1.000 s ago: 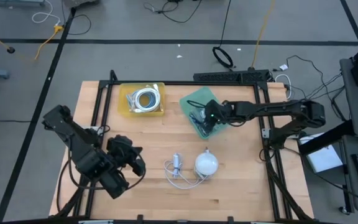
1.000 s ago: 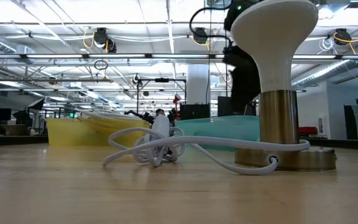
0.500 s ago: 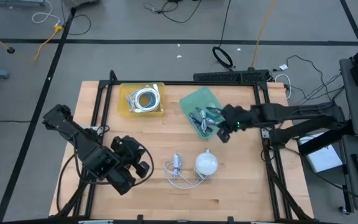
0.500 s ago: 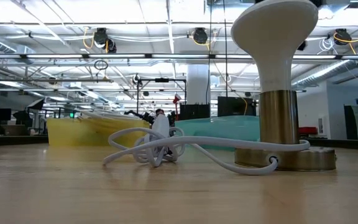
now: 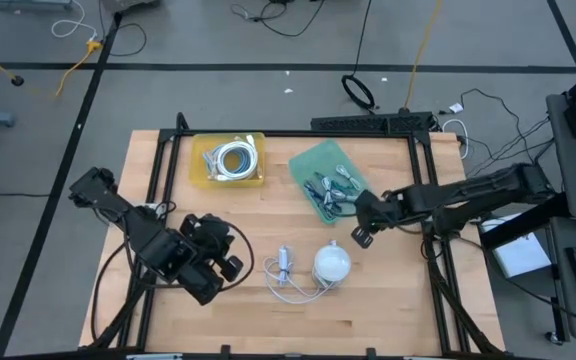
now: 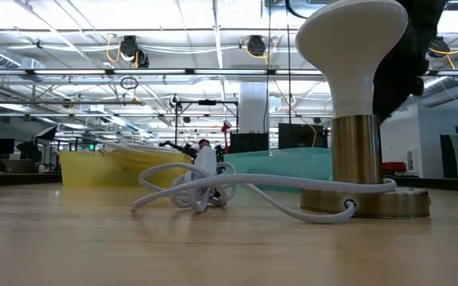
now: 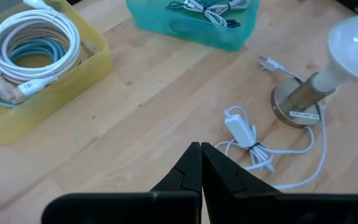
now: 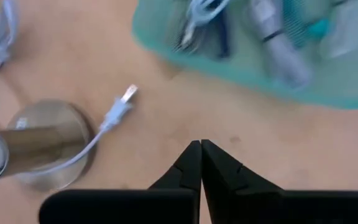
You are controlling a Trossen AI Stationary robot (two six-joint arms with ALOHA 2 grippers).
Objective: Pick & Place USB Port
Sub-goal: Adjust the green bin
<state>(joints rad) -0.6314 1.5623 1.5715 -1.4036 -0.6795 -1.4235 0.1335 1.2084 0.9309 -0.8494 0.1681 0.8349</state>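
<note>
The USB items (image 5: 330, 190) lie as a loose heap of small cables and adapters in the teal bin (image 5: 311, 163), which sits on the table (image 5: 388, 300) near the far edge, right of centre; which piece is the port itself can't be told. In the right wrist view the same heap (image 8: 272, 37) shows inside the bin (image 8: 241, 68), blurred. The right gripper (image 5: 360, 236) hangs over bare wood just beside the bin's near-right corner, between the bin and the lamp (image 5: 332, 263); its fingers (image 8: 191, 163) are clenched tip to tip w/ nothing between them. The lamp, white dome on a brass base, stands toward the near edge around mid-table, and in the low view (image 6: 356, 119) it fills the right side. Its white cord w/ adapter (image 5: 284, 264) lies coiled just left of the base, and the plug (image 8: 118, 109) rests on the wood close to the base. The yellow bin (image 5: 230, 161) w/ coiled white and blue cables (image 7: 33, 46) sits at the far edge, left of the teal bin. The left gripper (image 5: 230, 270) waits over the near-left part of the table, fingers (image 7: 191, 168) pressed together and empty.
</note>
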